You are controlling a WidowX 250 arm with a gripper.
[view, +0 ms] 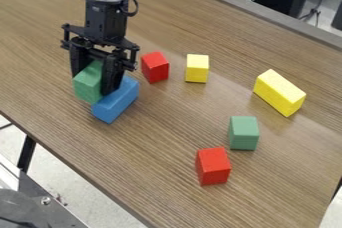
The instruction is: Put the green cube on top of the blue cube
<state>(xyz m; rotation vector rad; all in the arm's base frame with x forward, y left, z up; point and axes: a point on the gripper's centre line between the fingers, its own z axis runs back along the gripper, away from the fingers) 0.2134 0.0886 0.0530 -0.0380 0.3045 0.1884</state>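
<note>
Brown wood-grain counter (167, 122): its near edge runs from nine to six o'clock of the view; letting the work drift towards seven would bring it closer to that drop.
Black robot arm (104, 18): over the counter from eleven o'clock; the stacking calls for a small, level correction, then a slow descent.
Black two-finger end effector (93, 83): pinching a green block; after release, lift straight up, avoiding a sideways scrape.
Long blue wooden block (117, 100): on the counter at nine o'clock, slanted; its narrow top leaves little margin, so a knock from the end effector could turn it.
Long yellow wooden block (279, 92): at three o'clock, well apart from the stacking.
Green wooden block (87, 85): gripped just beside the blue block, towards its ten o'clock; whether they touch, I cannot tell. Centre it towards four, match the faces, let its weight settle, then release.
Red wooden block (213, 166) and second green wooden block (244, 133): towards five and four o'clock, leaving room for that correction.
Smaller red block (154, 67): near the blue block, between one and two o'clock; limits swing there.
Small yellow block (197, 68): just beyond, at two.
</note>
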